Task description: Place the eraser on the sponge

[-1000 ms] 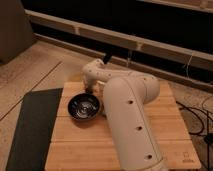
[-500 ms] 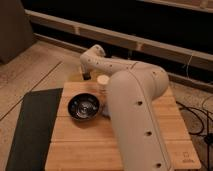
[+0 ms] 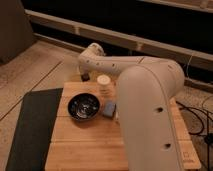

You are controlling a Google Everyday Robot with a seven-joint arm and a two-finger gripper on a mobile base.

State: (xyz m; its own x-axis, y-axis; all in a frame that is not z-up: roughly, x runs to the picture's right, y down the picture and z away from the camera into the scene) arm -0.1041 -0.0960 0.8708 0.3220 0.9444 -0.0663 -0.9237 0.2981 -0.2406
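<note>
The sponge (image 3: 108,108), a small blue-grey block, lies on the wooden table (image 3: 85,145) just right of a black bowl (image 3: 83,106) and close against my arm. My big white arm (image 3: 145,105) rises from the lower right and bends toward the far left. The gripper (image 3: 86,76) hangs dark below the arm's end, near the table's far left edge, behind the bowl. I cannot pick out the eraser with certainty. A pale upright object (image 3: 104,85) stands between the gripper and the sponge.
A dark mat (image 3: 35,130) lies on the floor left of the table. Black cables (image 3: 200,120) trail on the floor at the right. A long dark ledge (image 3: 125,30) runs along the back wall.
The arm's end has lifted and swung toward the far side. The forearm has shifted right, so the sponge and the pale upright object now show.
</note>
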